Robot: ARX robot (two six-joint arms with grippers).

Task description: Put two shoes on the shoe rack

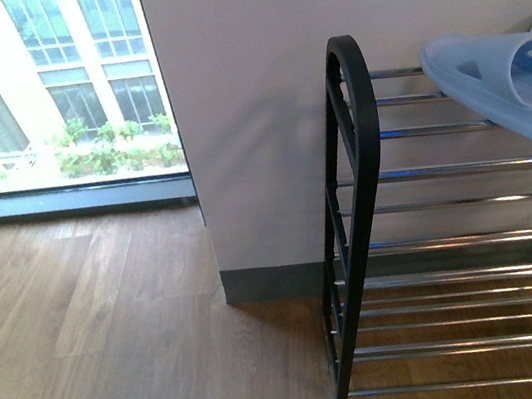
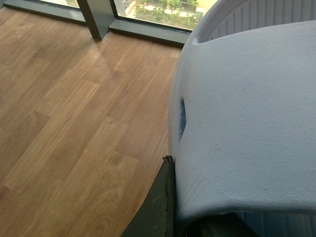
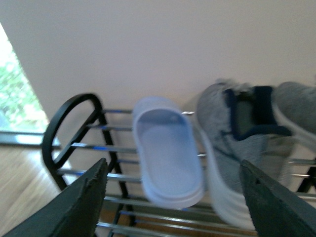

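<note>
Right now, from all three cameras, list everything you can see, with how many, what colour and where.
Slide: one, pale blue, on the rack's top rods.
Second slide: one, pale blue, filling the left wrist view above the floor.
Sneakers: two, grey knit with navy lining, on the rack beside the first slide.
Shoe rack: one, black uprights and chrome rods, against the wall.
Wall: pale.
Floor: wood.
Window: one, greenery outside.
Right gripper: dark fingers apart, empty, facing the rack.
Left gripper: only a dark finger shows by the slide; grip unclear.
</note>
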